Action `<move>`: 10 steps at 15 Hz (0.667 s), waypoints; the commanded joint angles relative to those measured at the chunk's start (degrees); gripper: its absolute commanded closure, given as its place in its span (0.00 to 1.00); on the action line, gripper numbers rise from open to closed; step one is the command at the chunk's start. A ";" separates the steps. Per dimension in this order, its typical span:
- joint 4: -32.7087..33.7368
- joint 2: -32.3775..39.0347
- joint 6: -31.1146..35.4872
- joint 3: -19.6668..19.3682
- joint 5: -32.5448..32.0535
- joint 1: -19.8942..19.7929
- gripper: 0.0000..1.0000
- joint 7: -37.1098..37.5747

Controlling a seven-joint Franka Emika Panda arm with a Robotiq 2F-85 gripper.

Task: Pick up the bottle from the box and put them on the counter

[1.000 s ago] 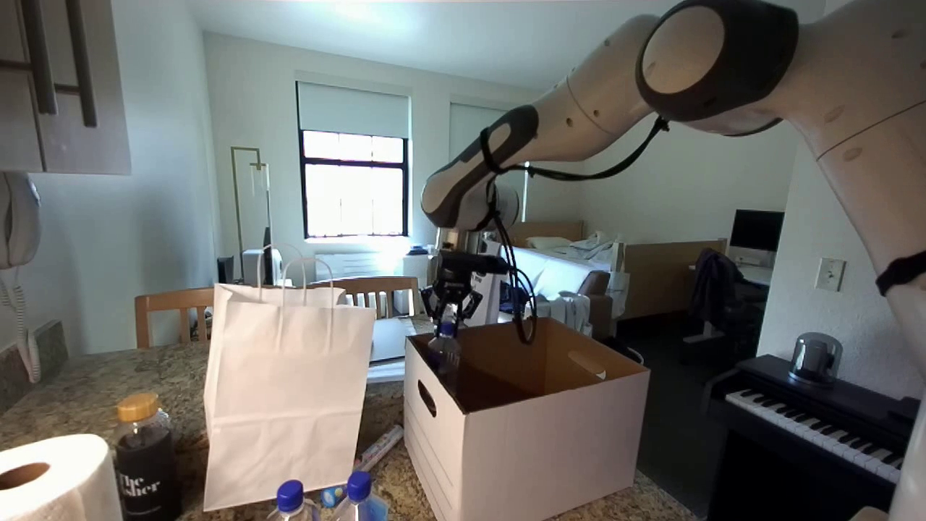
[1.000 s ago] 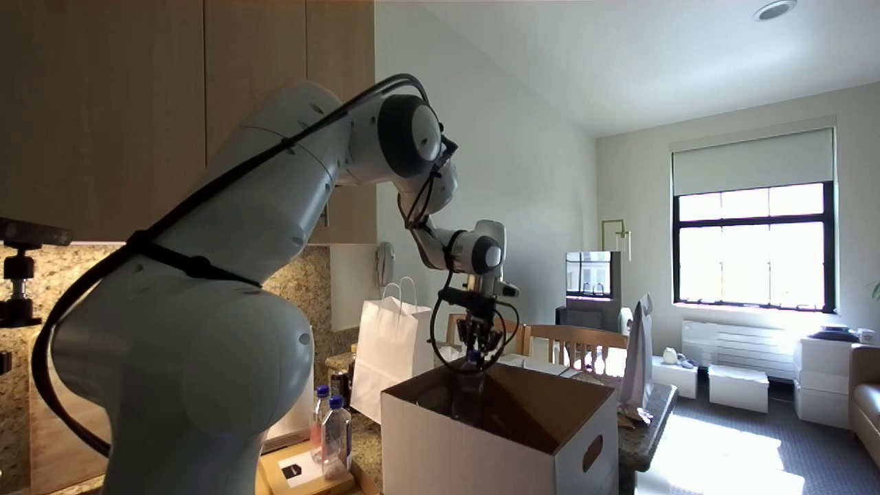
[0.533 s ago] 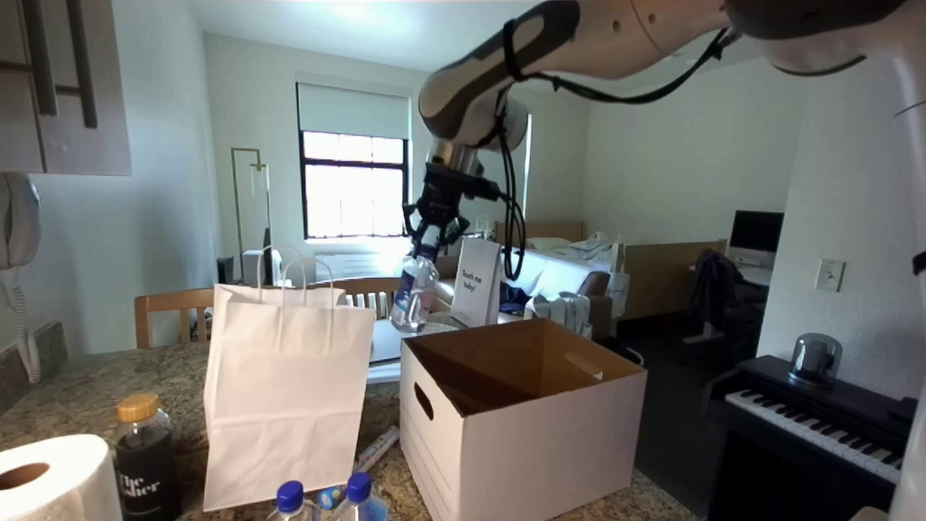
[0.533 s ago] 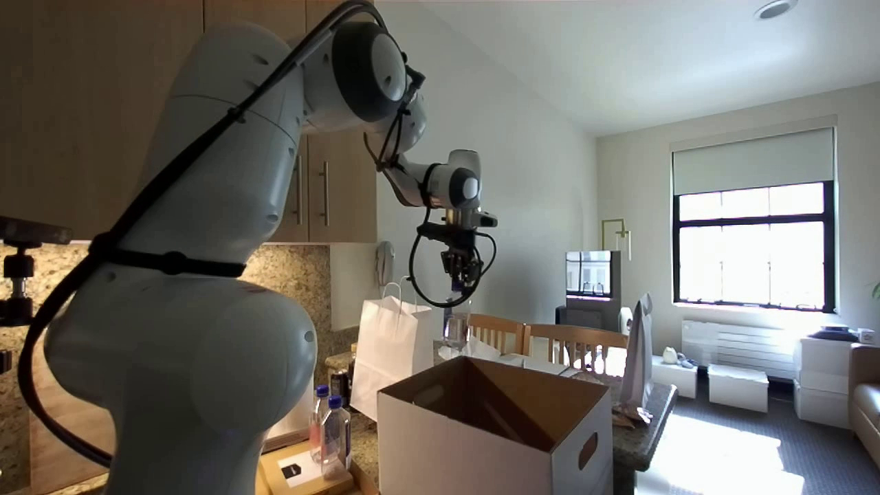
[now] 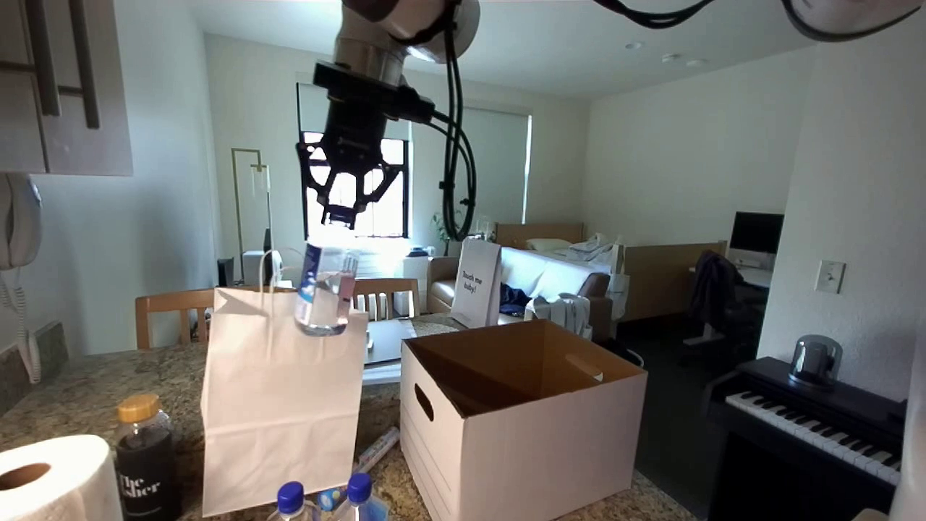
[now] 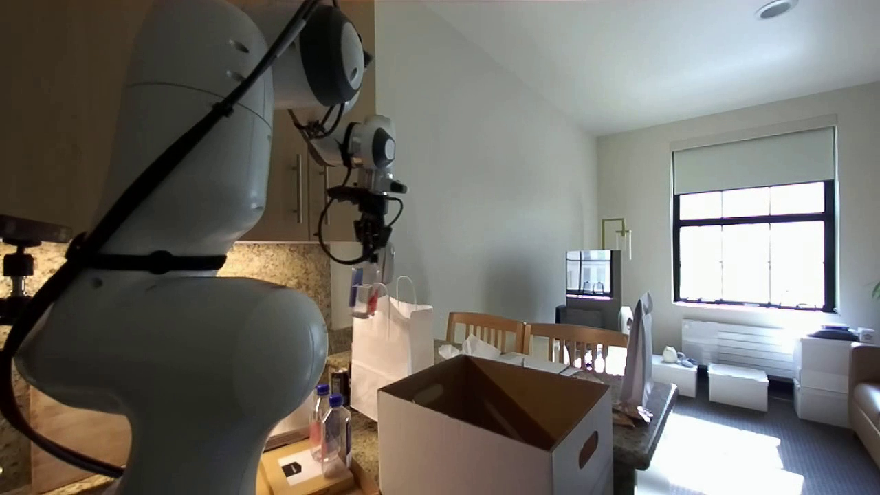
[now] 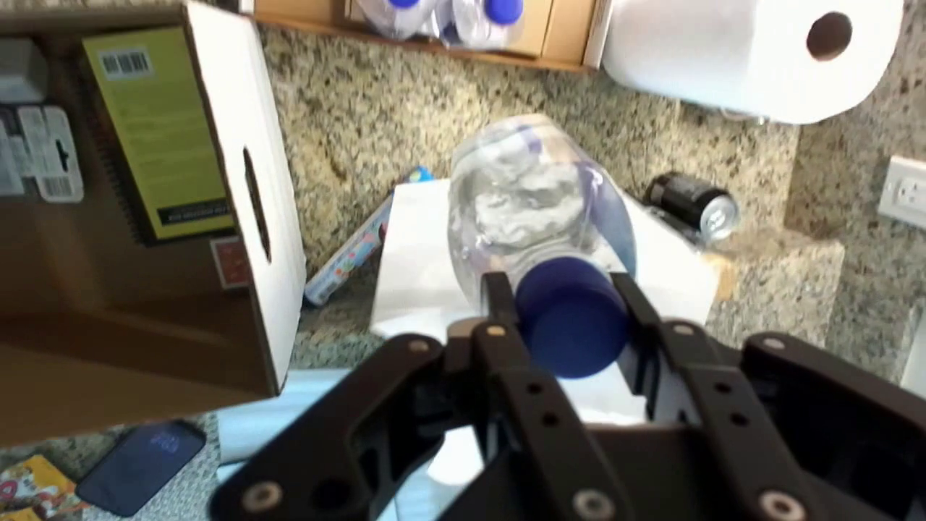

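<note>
In the wrist view I had the gripper (image 7: pixel 563 289) clamped on a bottle (image 7: pixel 532 206) by its blue cap (image 7: pixel 571 325), held aloft. The bag (image 7: pixel 419 260) showed behind it; from the bottle, the box (image 7: pixel 235 94) sat at nine o'clock, two more bottles (image 7: pixel 476 27) at eleven, the counter (image 7: pixel 347 116) lowest.

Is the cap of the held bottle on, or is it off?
On: in the wrist view, the blue cap tops the bottle held by the end effector. How tightly screwed, I cannot tell.

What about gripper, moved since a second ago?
Yes: in an exterior view the gripper went up-left, from below right of the window to in front of it.
</note>
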 commanded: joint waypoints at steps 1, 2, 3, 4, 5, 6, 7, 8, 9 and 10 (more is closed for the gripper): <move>-0.16 -0.09 -4.21 4.38 -3.55 4.47 0.87 8.71; -0.30 0.17 -4.58 5.48 -4.31 5.74 0.87 10.15; -0.41 0.72 -4.87 6.44 -5.15 6.93 0.87 11.48; -0.27 1.73 -5.55 7.16 -5.99 7.94 0.87 12.50; -0.16 2.95 -6.18 7.68 -6.37 8.69 0.87 12.97; 0.09 4.53 -6.75 8.13 -5.15 9.05 0.87 12.03; -0.52 6.10 -5.62 8.36 -4.44 9.40 0.86 11.04; -1.01 7.85 -5.17 8.46 -4.22 9.70 0.87 9.55; -1.22 9.69 -4.47 8.49 -2.90 9.50 0.86 7.75; -1.01 11.47 -4.51 8.37 -2.23 9.59 0.87 6.58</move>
